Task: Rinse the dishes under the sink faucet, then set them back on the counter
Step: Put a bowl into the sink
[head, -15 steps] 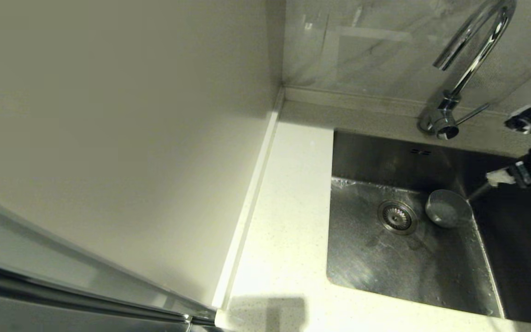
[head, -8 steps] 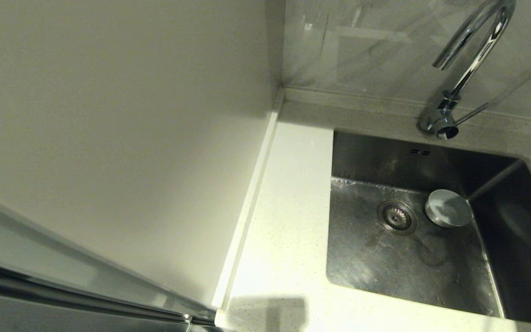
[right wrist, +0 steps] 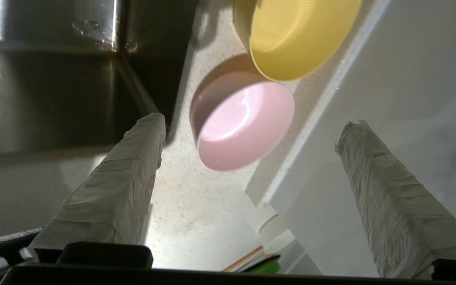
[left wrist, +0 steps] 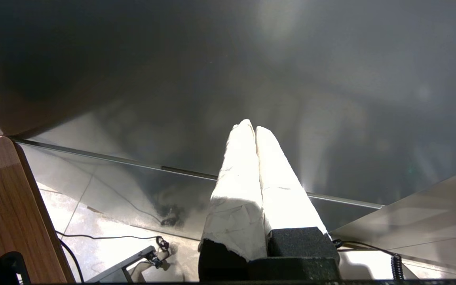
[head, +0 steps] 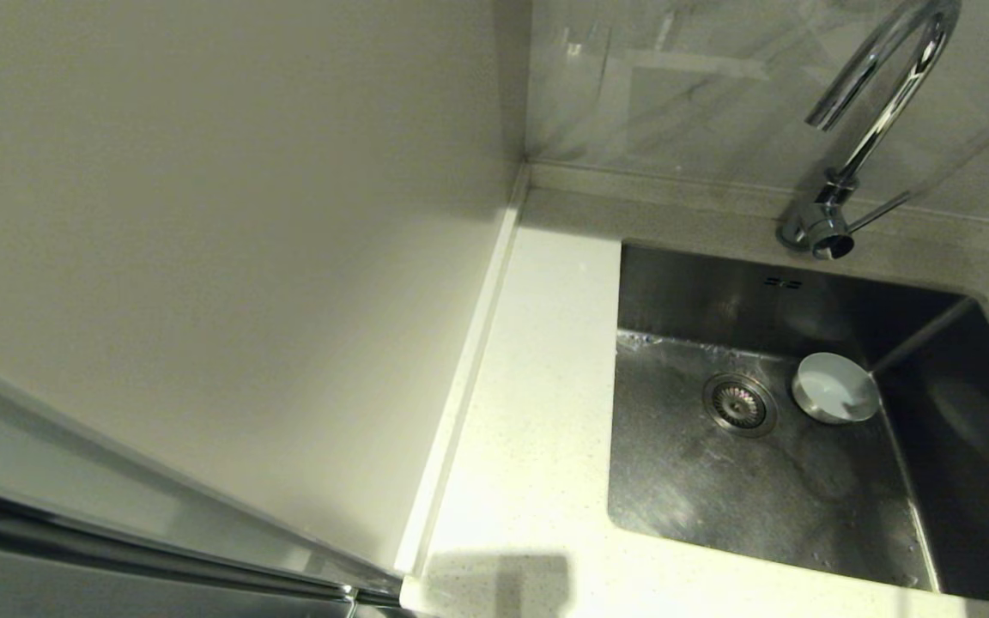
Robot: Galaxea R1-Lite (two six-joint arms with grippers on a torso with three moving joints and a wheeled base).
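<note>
Pink bowl (right wrist: 244, 126) ahead of wide-open, empty right gripper (right wrist: 251, 134): light, rigid, likely slippery; grip at rim.

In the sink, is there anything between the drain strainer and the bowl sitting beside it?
No. In the head view only bare wet steel separates the drain strainer from the pale bowl on the sink floor.

Head view: looked steeply down at the sink (head: 769, 506), its left counter (head: 537, 412) strip and the gooseneck faucet (head: 876, 112).
Left wrist view: faced a dark, glossy panel (left wrist: 228, 79) from close by, apart from the sink.
Right wrist view: sat near the counter's (right wrist: 180, 206) right strip, facing the pink bowl (right wrist: 244, 124) and yellow bowl (right wrist: 295, 33).
Shared: the head and right wrist views both took in the sink basin (right wrist: 46, 91).
</note>
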